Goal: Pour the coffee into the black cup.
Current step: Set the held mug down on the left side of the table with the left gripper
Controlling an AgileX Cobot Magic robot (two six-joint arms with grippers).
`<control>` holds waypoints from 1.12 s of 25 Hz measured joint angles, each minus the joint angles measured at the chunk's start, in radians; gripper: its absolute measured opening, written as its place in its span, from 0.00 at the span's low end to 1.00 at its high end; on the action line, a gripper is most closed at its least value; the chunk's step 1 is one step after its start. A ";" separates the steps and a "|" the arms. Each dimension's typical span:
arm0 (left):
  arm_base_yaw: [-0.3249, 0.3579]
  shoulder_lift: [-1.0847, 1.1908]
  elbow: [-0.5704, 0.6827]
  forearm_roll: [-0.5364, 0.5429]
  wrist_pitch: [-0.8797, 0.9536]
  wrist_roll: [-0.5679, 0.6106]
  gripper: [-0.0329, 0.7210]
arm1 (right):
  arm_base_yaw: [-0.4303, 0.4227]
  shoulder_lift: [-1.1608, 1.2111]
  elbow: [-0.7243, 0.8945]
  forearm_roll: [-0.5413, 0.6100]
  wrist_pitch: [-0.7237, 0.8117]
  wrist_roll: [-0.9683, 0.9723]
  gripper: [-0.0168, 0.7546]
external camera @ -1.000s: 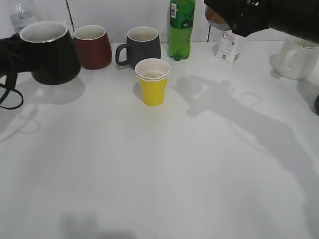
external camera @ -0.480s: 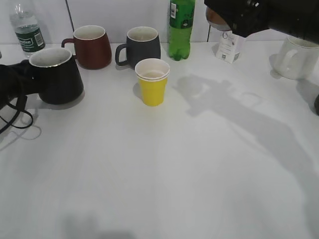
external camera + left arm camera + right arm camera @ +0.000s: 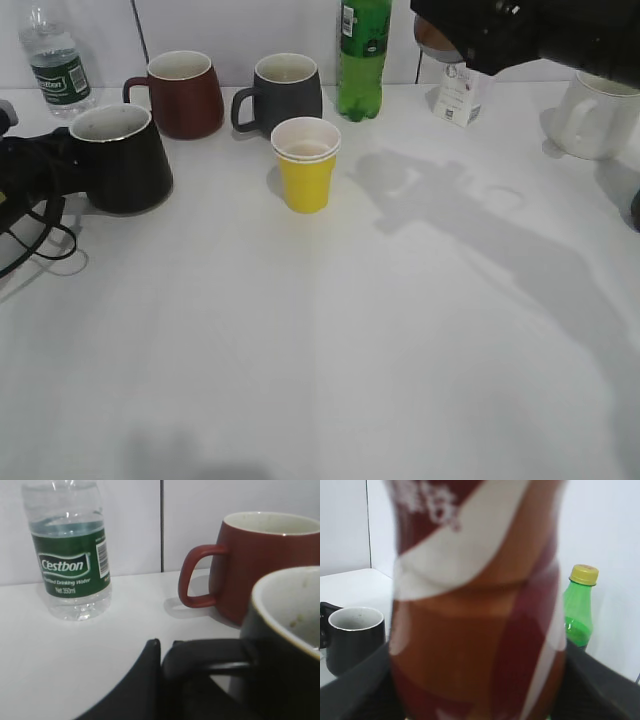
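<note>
The black cup (image 3: 122,162) stands on the white table at the left, rim up, pale inside. My left gripper (image 3: 48,172) is shut on its handle (image 3: 210,656); the left wrist view shows the cup's rim (image 3: 287,611) at the right, beside my gripper (image 3: 163,648). My right gripper (image 3: 470,32) is shut on the coffee bottle (image 3: 432,36) and holds it high at the back right, far from the cup. In the right wrist view the brown bottle with its white swirl (image 3: 475,605) fills the frame between the jaws (image 3: 476,692). The black cup (image 3: 355,636) shows small at the lower left.
A maroon mug (image 3: 184,92), a dark grey mug (image 3: 284,92) and a tall green bottle (image 3: 363,58) line the back edge. A yellow paper cup (image 3: 306,164) stands mid-table. A water bottle (image 3: 56,62) is back left; a white carton (image 3: 460,92) and a white mug (image 3: 592,116) are back right.
My left gripper has lowered the black cup from above the table down onto it and shifted it slightly right. The water bottle is no longer partly hidden by the cup. The right arm has not moved.
</note>
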 joint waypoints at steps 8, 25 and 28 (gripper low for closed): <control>0.000 0.001 -0.003 0.000 0.010 -0.001 0.09 | 0.000 0.000 0.000 0.000 0.001 0.001 0.71; 0.000 0.001 -0.008 -0.003 0.035 -0.020 0.31 | 0.000 0.000 0.000 0.000 0.001 0.001 0.71; 0.000 -0.002 -0.007 -0.003 0.035 -0.020 0.33 | 0.000 0.000 0.000 0.000 0.001 0.001 0.71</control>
